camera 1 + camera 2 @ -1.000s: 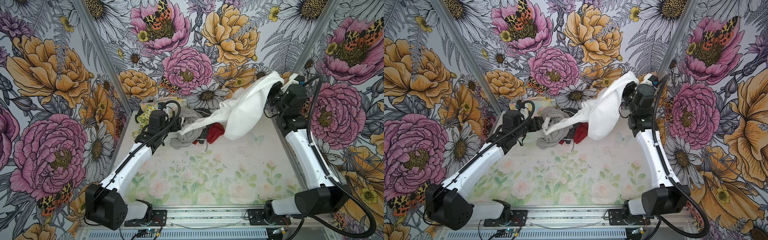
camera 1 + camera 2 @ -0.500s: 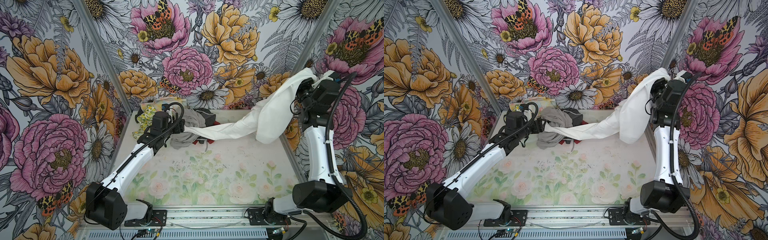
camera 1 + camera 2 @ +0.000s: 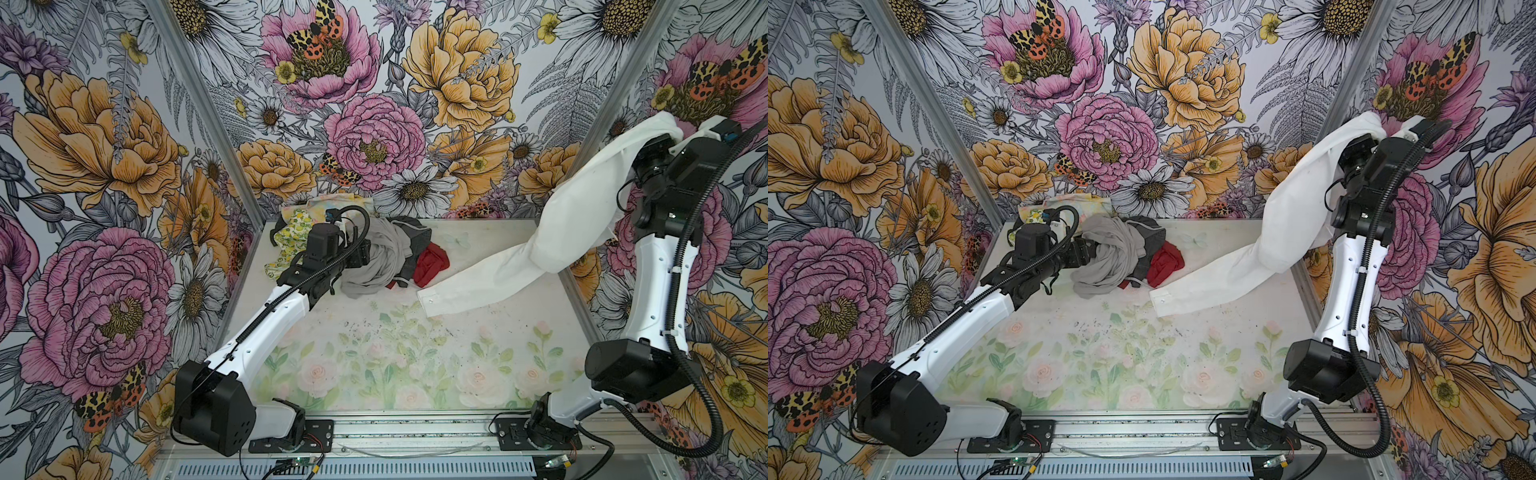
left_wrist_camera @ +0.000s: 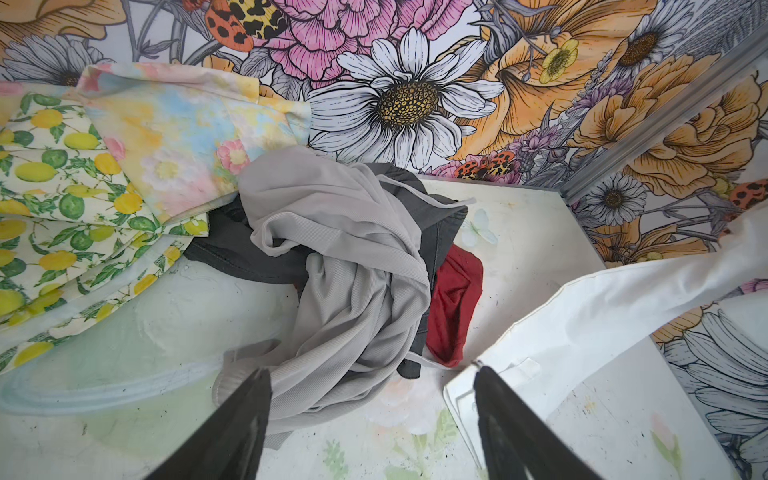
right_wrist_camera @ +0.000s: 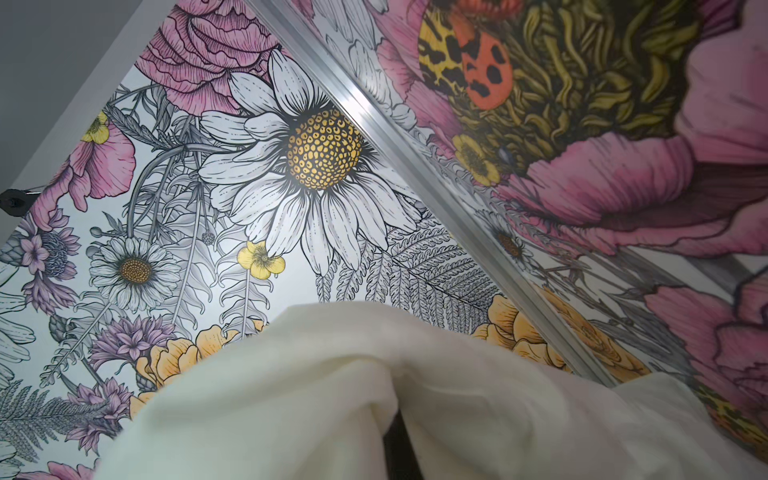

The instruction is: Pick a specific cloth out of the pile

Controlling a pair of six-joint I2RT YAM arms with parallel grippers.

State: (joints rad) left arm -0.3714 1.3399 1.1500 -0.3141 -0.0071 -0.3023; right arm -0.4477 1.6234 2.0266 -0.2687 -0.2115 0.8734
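Note:
The cloth (image 3: 582, 199), a plain white long-sleeved shirt, hangs from my right gripper (image 5: 395, 440), which is shut on it high up by the right wall. White folds drape over the jaws. One sleeve slopes down to the table, and its buttoned cuff (image 3: 432, 299) lies flat just right of the pile (image 3: 382, 257). The pile is a heap of light grey, dark grey and red pieces at the back. My left gripper (image 4: 370, 372) stands open at the pile's left edge and holds nothing. In the left wrist view its fingers flank the grey garment (image 4: 353, 266) and the cuff (image 4: 498, 374).
A lemon-print cloth (image 3: 291, 232) and a pastel floral piece (image 3: 332, 203) lie in the back left corner behind my left wrist. Flower-papered walls with metal corner posts (image 3: 582, 124) close in three sides. The table (image 3: 395, 353) has a pale floral surface.
My right arm has swung up and to the right with the white shirt, and the sleeve has slid out of the pile onto the table. My left arm has barely moved.

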